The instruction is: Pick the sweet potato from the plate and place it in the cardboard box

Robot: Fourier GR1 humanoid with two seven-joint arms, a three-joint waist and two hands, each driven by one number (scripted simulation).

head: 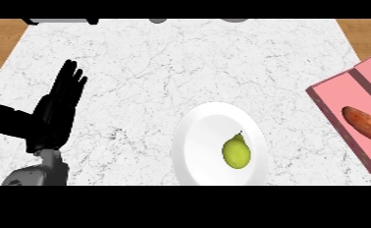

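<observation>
- A white marble-patterned counter top (181, 74) fills the view, with strips of brown wood at its far corners; we can make out only dark and grey shapes along its far edge, too cut off to name.
- At the right edge stands a pink open-topped box (334, 97), its wall running aslant; inside it lies the reddish-brown, elongated sweet potato (358, 120), partly cut by the frame; we judge the placing done, or all but done.
- Near the middle sits a round white plate (210, 133), well apart from the box; on it rests a small yellow-green pear-shaped fruit (237, 152), stem tip pointing away from us; no sweet potato lies on the plate.
- The sweet potato looks smooth, a blunt oblong, lighter orange along one side; it touches no hand.
- Our black left hand (62, 99) rests at the left, fingers straight and upward, holding nothing; the right hand shows nowhere, so little seems left to do.
</observation>
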